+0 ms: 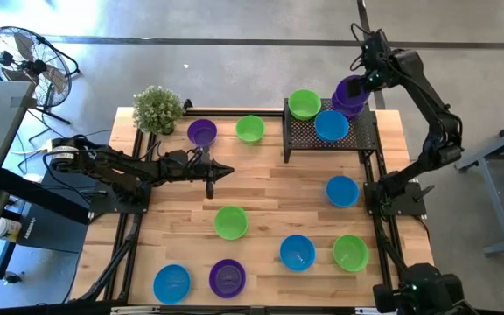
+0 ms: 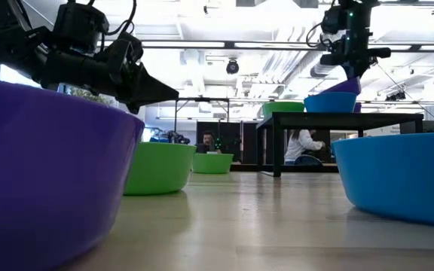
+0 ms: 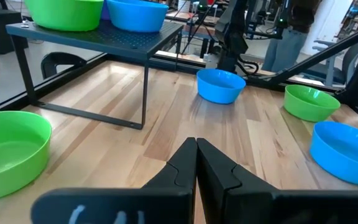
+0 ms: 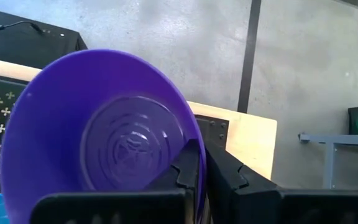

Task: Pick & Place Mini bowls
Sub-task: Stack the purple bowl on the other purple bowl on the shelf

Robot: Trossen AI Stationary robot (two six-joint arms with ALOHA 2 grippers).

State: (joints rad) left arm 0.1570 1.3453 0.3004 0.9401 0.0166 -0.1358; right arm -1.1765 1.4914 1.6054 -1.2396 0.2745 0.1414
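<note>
Right gripper (image 4: 199,163) pinching purple bowl (image 4: 98,134) — wooden table (image 1: 269,188)

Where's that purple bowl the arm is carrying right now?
In the high view, the purple bowl is held in the right gripper above the black mesh rack's far right corner, beside the blue bowl and green bowl resting there.

R end effector (image 1: 363,86) holds purple bowl (image 1: 350,94) over rack (image 1: 357,133).
</note>
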